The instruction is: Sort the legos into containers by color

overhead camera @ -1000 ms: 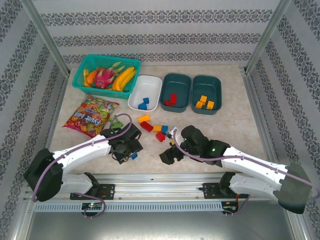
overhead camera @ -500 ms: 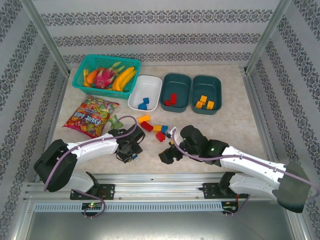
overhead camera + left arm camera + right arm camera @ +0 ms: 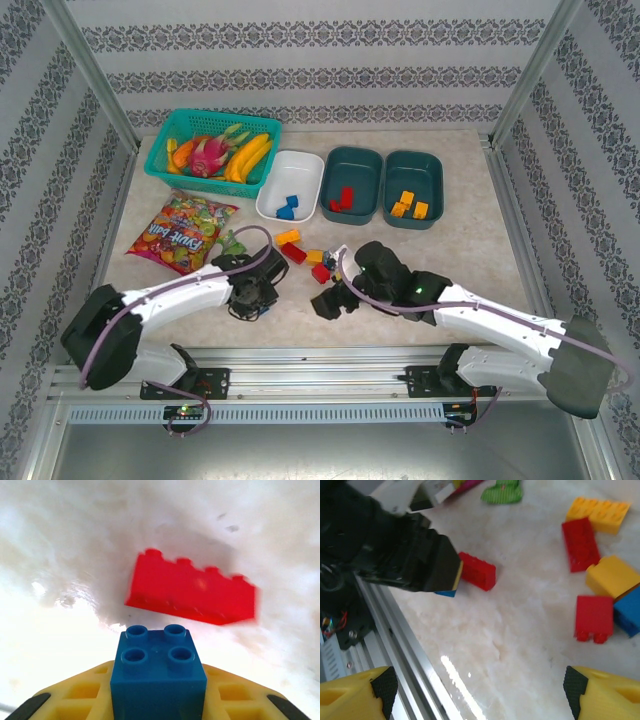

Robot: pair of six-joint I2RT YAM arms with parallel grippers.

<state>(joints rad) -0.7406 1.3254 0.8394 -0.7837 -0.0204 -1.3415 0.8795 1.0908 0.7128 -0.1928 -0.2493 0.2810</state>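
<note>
Our left gripper [image 3: 258,300] pinches a blue lego [image 3: 158,680] between its jaws; we reckon it light, stiff, slick, best held on flat sides. A red lego [image 3: 192,592] lies just beyond. Our right gripper [image 3: 475,690] gapes wide, empty

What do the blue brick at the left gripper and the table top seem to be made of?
Blue brick: likely hard moulded plastic, smooth and glossy, with crisp round studs. Table top: looks like polished marble-patterned stone or laminate; it reflects a light streak.
</note>
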